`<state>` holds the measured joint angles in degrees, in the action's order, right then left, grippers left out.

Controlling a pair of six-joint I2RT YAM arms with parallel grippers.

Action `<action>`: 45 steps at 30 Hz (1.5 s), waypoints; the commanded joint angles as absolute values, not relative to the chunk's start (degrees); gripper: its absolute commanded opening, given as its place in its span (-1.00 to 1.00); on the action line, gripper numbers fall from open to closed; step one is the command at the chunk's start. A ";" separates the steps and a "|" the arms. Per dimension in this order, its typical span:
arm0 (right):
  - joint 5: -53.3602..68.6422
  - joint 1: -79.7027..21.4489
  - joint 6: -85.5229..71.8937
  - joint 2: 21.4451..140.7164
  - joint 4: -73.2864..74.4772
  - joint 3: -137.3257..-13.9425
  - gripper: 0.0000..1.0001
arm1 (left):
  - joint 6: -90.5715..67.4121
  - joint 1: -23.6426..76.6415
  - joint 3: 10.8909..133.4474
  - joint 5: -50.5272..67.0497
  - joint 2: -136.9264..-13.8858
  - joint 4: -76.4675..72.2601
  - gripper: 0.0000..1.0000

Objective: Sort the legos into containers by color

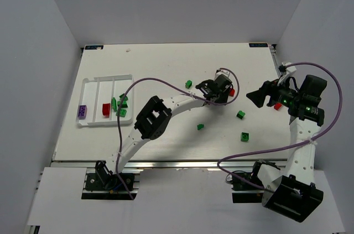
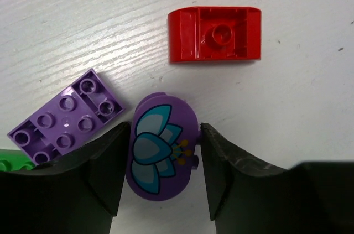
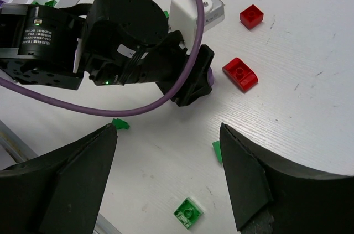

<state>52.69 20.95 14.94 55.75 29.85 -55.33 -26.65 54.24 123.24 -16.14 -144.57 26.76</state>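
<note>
Sitting face-up on the white tabletop [image 1: 166, 62], right of the middle, the rounded purple brick [image 2: 160, 151] is a glossy oval printed with a pale blue flower and tiny orange dots. The left jaws stand one on each side of it. Their matte black fingers [image 2: 83, 184] are close against its edges, but I cannot tell whether they actually pinch it. Just to its left in the wrist view lies a flat lilac plate [image 2: 66, 118] with eight round studs, one corner tucked behind a finger. Beyond them a curved red brick [image 2: 214, 35], shiny and hollow, lies upside down with a single tube in its middle. A green sliver [image 2: 14, 162] is cut off by the frame edge and the finger, so too little shows to identify it.

The painted tabletop shows a fine wood-like grain. Loose green bricks [image 1: 241, 114] lie scattered about. Far left, the white tray [image 1: 88, 82] with thin-walled compartments holds a purple block [image 1: 82, 111], a red block [image 1: 106, 110] in the next bay, and green blocks [image 1: 121, 105] beside that. The right jaws hang wide apart, holding nothing, near a small red brick [image 1: 277, 106]. From overhead, the left arm [image 1: 152, 118] hides the rounded purple brick entirely.
</note>
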 commanded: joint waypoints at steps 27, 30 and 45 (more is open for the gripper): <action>60.21 20.92 13.01 58.80 23.02 -62.31 -0.47 | -28.29 53.09 76.57 -17.49 -96.52 13.62 -0.72; 59.59 19.52 14.49 59.41 25.39 -62.14 -0.69 | -30.05 49.58 69.89 -18.37 -88.70 16.95 -0.72; 54.49 8.35 19.07 59.41 26.72 -55.37 -0.69 | -21.63 9.69 55.81 -9.33 -66.36 31.29 -0.64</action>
